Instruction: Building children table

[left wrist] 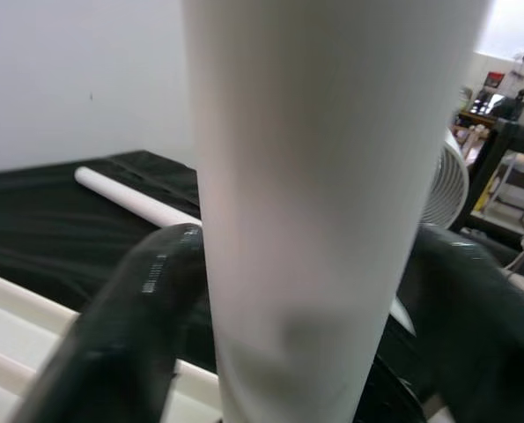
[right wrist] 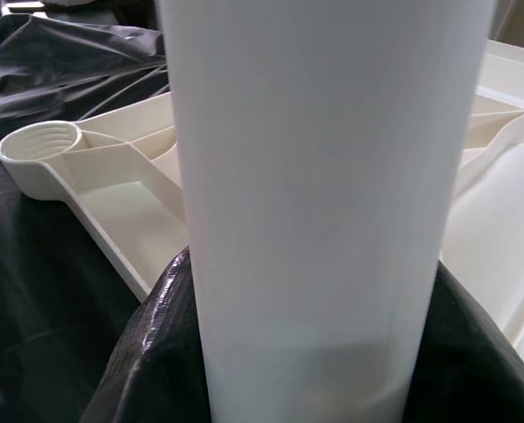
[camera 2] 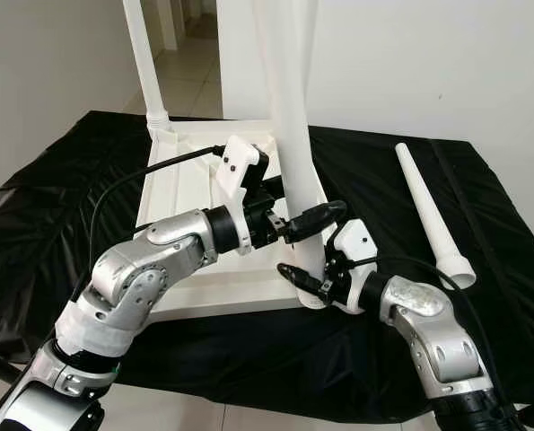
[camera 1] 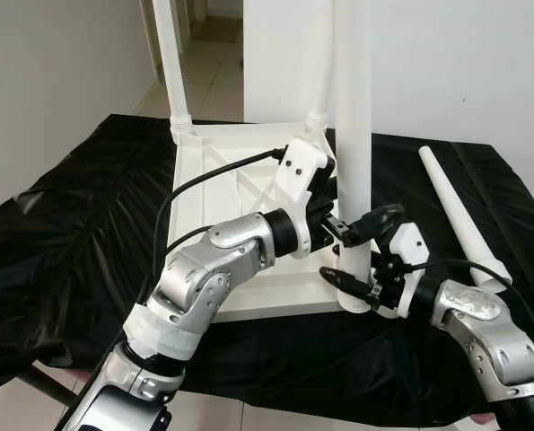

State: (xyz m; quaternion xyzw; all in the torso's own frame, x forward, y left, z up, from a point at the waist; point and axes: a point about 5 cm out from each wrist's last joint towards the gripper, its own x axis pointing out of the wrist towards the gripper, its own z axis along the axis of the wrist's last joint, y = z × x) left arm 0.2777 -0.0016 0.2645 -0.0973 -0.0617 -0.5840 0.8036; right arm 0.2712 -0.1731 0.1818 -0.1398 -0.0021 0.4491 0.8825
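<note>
The white table top (camera 1: 220, 184) lies upside down on the black cloth. Two white legs (camera 1: 170, 63) stand upright in its far corners. A third leg (camera 1: 354, 108) stands at the near right corner. My left gripper (camera 1: 361, 224) is shut on this leg a little above its base, one finger on each side. Just below it, my right gripper (camera 1: 349, 283) is shut on the same leg, right at the corner socket. The left wrist view has the leg (left wrist: 332, 176) between my black fingers (left wrist: 129, 326). An empty threaded socket (right wrist: 41, 145) sits at another corner.
A loose white leg (camera 1: 457, 215) lies on the black cloth (camera 1: 60, 242) to the right of the table top. The cloth's front edge is close to my body. White walls stand behind, with a tiled doorway at the far left. A fan (left wrist: 451, 185) stands off to one side.
</note>
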